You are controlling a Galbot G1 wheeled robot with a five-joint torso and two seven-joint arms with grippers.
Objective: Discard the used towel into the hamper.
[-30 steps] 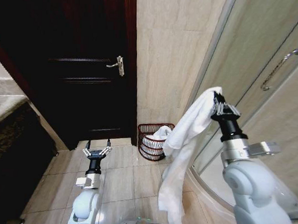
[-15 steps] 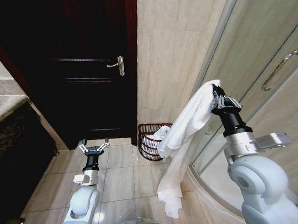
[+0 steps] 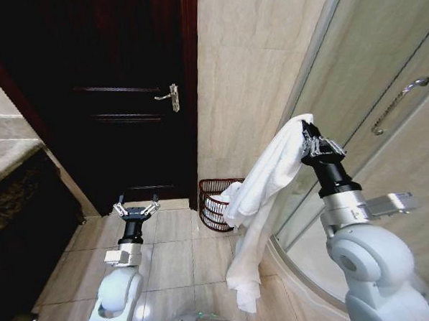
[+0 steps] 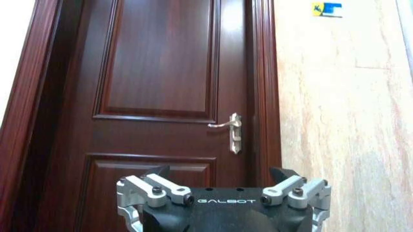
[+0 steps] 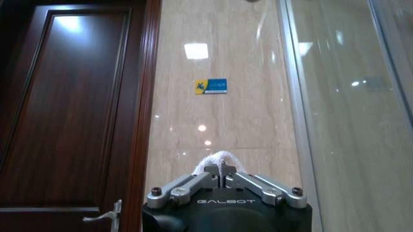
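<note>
Right gripper [image 3: 307,140] raised high beside the shower enclosure [image 3: 376,104], fingers pinched together on one end of the white towel [image 3: 259,199]; in the right wrist view a loop of terry poking up between the closed fingertips [image 5: 213,175]; held high, probably, to keep the trailing cloth off the tiled floor [image 3: 173,259] while carried toward the basket.

Towel hanging from that single pinch point; long axis close to vertical, slanting down and toward the robot's left; free end pointing at the floor, low and near the tiles; upper part bunched and folded over the gripper.

Hamper [image 3: 214,202], a dark reddish open-weave basket, standing on the floor against the marble wall [image 3: 240,75], just beside the dark wooden door [image 3: 124,91], with something white already inside; towel passing in front of its right rim, not yet in it.

Left gripper [image 3: 133,211] low over the floor, fingers spread apart, empty, aimed at the door; rising slowly.
</note>
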